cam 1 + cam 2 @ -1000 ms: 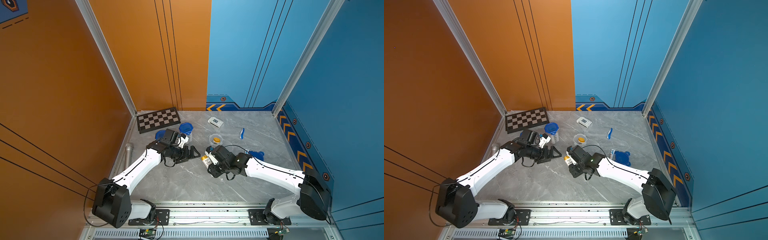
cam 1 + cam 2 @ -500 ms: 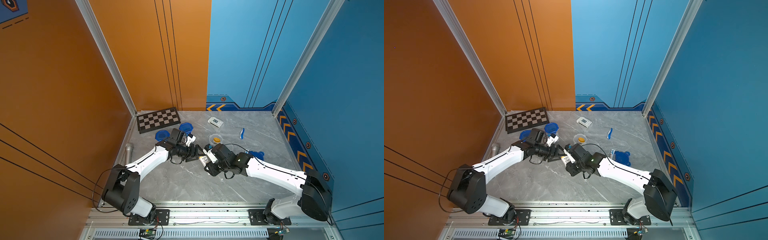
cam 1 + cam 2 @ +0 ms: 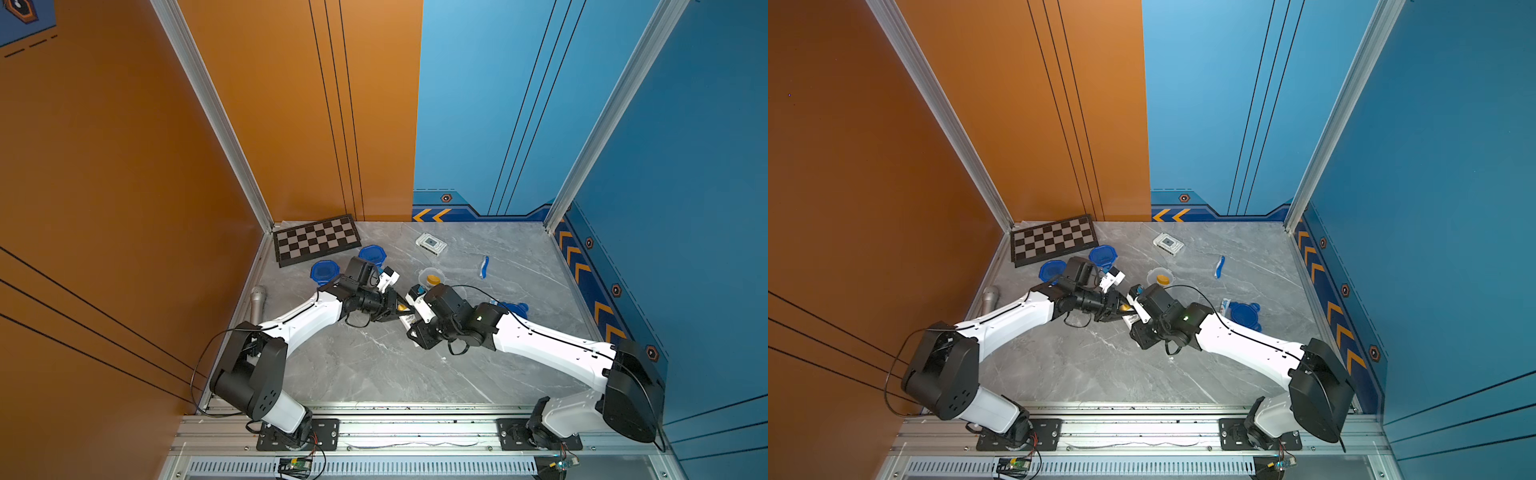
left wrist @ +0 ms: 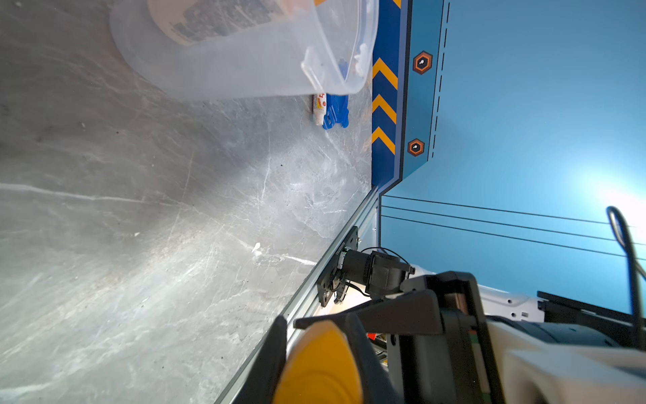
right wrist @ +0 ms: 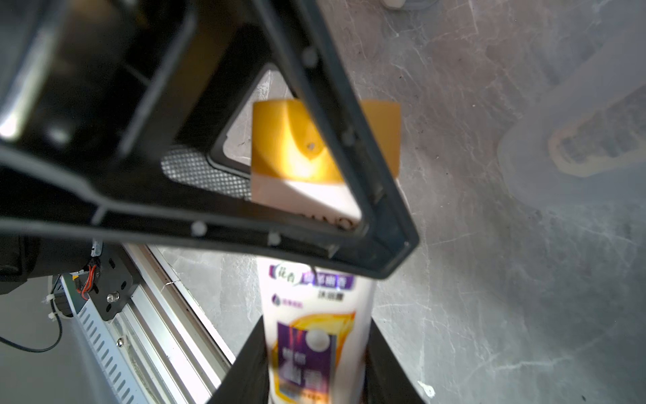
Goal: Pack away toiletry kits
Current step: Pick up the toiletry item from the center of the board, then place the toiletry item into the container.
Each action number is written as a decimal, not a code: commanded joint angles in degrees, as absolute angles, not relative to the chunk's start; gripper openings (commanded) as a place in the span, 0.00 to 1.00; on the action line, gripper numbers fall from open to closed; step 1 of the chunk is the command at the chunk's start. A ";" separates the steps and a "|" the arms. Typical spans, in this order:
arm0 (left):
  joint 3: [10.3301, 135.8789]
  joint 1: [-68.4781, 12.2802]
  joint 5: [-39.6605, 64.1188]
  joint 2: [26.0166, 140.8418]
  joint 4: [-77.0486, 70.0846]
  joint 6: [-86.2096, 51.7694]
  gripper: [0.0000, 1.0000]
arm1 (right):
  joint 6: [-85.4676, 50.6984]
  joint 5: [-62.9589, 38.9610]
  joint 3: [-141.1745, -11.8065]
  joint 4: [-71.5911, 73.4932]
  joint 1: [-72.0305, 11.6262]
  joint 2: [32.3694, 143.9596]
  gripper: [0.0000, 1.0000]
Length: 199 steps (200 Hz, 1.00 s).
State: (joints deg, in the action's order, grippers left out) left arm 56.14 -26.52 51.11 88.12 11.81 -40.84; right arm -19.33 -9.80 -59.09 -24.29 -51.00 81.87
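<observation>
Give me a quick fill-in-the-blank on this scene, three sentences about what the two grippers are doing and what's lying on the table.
1. The right gripper is shut on the body of a small white ____.
2. The left gripper has its jaws on either side of that bottle's gold ____.
3. The toothpaste tube lies on the table right beside a blue ____.

Missing words: bottle; cap; lid.

A white gold-capped bottle (image 5: 314, 304) is held above the tabletop's middle; an upright clear cup (image 3: 423, 275) nearby holds another bottle (image 3: 433, 279); a toothbrush (image 3: 484, 267) lies toward the right edge.
</observation>
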 commanded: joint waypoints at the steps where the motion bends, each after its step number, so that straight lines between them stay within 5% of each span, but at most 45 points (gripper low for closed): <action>1: 56.97 -25.85 51.00 88.31 14.91 -39.89 0.09 | -20.63 -7.55 -61.28 -21.99 -49.70 80.88 0.45; 27: 63.54 -25.40 47.05 87.10 22.29 -34.65 0.02 | -22.49 -4.49 -61.33 -24.38 -46.40 78.24 0.81; 47: 69.26 -25.48 40.77 86.36 25.72 -30.94 0.01 | -23.30 -2.65 -60.91 -26.95 -42.69 74.97 0.90; 83: 79.97 -27.34 26.33 88.23 26.36 -27.69 0.00 | -28.07 2.59 -57.59 -32.08 -29.40 68.30 0.92; 128: 93.07 -33.60 11.34 95.55 26.37 -21.43 0.00 | -28.65 3.21 -63.54 -40.78 -11.54 75.71 0.89; 199: 106.18 -41.21 -4.13 106.12 32.08 -9.29 0.00 | -26.07 6.11 -81.05 -41.50 -6.77 101.13 0.85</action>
